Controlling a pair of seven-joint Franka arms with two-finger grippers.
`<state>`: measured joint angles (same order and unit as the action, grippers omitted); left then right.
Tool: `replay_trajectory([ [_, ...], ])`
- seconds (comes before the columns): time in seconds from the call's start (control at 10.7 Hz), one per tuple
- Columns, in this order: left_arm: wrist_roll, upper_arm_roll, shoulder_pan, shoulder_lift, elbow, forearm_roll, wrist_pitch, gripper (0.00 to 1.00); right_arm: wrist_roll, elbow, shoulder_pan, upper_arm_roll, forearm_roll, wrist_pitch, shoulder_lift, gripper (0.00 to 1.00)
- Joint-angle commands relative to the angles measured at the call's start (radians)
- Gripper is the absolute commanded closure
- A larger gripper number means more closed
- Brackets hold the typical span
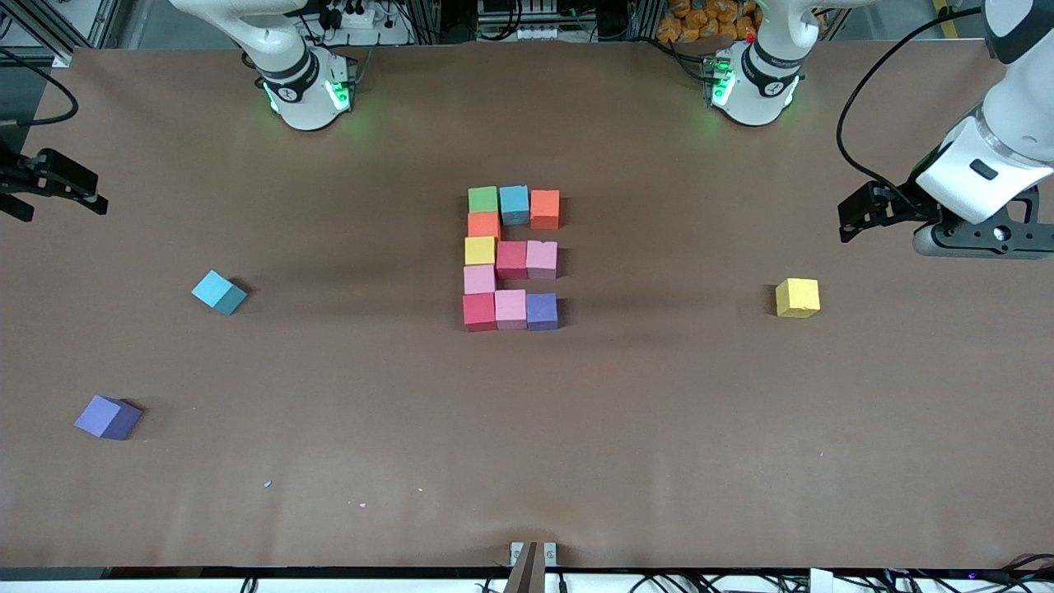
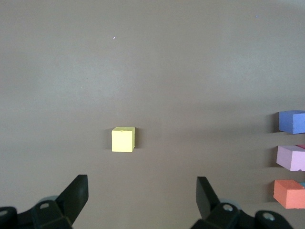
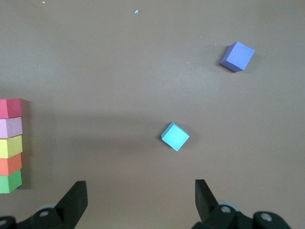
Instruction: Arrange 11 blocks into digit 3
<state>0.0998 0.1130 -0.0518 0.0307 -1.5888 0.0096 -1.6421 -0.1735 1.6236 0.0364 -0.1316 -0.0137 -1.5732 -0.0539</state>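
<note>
Loose purple block [image 1: 108, 417] lies nearest the front camera, toward the right arm's end of the bench [image 1: 527, 461]. Farther: loose light-blue block [image 1: 219, 292] at that same end; loose yellow block [image 1: 797, 297] toward the left arm's end. Mid-bench, the digit 3 [image 1: 511, 258]: eleven touching cubes, apparently complete. Left claw [image 1: 856, 216] hangs released, empty, above bench at its own end, held high. Right claw [image 1: 51, 183] likewise spread, empty, at the opposite edge.
</note>
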Motion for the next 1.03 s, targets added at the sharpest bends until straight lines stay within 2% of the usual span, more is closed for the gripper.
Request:
replay_trajectory([
  [0.0, -0.018, -0.012, -0.016, -0.028, -0.014, 0.015, 0.031, 0.0, 0.014, -0.024, -0.02, 0.013, 0.012, 0.016, 0.011, 0.0],
  [0.94, -0.015, -0.013, -0.014, -0.031, 0.012, 0.016, 0.084, 0.0, 0.014, -0.024, -0.018, 0.013, 0.012, 0.016, 0.011, 0.0],
])
